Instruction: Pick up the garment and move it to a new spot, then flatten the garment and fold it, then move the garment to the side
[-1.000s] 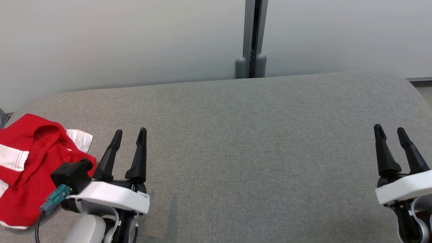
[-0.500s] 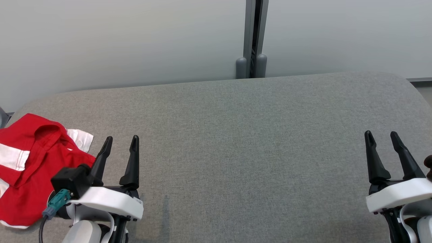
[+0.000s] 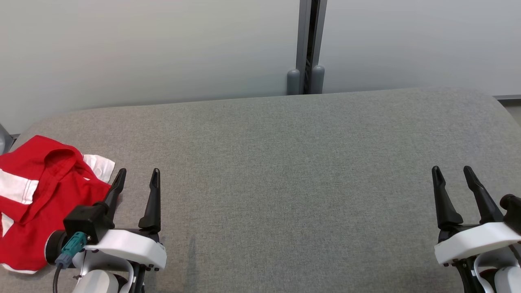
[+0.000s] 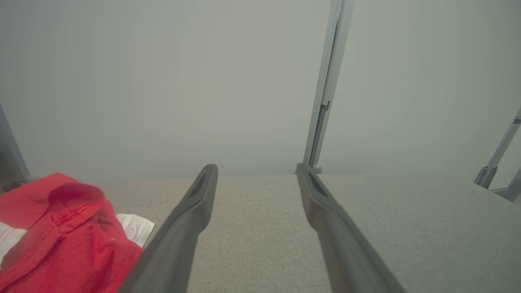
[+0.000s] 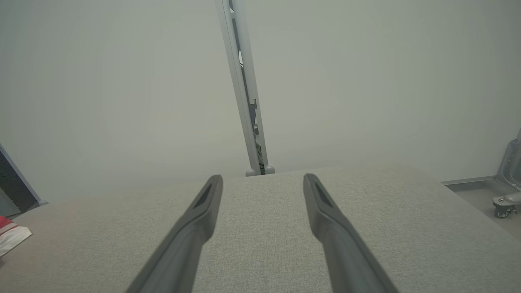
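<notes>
The garment (image 3: 36, 199) is a crumpled red piece with white bands, lying at the far left of the grey fabric surface (image 3: 293, 171). My left gripper (image 3: 137, 176) stands open just to its right, fingers apart with nothing between them. In the left wrist view the garment (image 4: 61, 240) bunches up at the lower left beside the open left gripper (image 4: 256, 171). At the lower right my right gripper (image 3: 451, 172) is open and holds nothing. The right wrist view has the right gripper (image 5: 262, 179) over bare fabric, and a corner of the garment (image 5: 10, 236) at the left edge.
Pale wall panels with a grey vertical post (image 3: 307, 44) stand behind the surface's far edge. The surface rounds off at the right (image 3: 498, 110). A caster and metal frame (image 5: 506, 203) sit on the floor beyond the right end.
Both grippers have drawn back toward the bottom of the head view, the left one also drifting left toward the garment. Both stayed open. The garment lies as before.
</notes>
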You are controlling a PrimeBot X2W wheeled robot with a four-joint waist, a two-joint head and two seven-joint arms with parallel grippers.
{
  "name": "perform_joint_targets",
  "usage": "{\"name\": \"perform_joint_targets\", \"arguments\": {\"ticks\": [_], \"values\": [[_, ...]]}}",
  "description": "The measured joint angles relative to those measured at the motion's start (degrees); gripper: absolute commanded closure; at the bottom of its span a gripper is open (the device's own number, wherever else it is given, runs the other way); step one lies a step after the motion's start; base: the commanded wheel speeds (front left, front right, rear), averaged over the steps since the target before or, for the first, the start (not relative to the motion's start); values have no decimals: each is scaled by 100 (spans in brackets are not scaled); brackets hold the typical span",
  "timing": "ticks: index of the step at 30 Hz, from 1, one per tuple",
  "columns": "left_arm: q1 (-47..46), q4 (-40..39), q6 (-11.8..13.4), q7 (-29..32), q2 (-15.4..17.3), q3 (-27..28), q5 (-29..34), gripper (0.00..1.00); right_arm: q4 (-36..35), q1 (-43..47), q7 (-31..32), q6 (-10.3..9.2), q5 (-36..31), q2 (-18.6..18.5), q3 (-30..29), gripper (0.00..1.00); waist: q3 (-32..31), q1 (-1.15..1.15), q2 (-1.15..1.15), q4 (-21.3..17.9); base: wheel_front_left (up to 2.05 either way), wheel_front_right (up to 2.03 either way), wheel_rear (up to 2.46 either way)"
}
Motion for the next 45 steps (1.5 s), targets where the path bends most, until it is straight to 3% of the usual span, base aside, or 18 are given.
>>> {"name": "perform_joint_targets", "arguments": {"ticks": [33,45], "values": [[57,0,249,354,208,-143,879,0,-281,249,44,0,-600,169,-133,0,67,0,0,13,0,0,0],[57,5,260,361,207,-168,844,0,-303,278,53,0,-584,203,-191,0,94,0,0,18,0,0,0]]}}
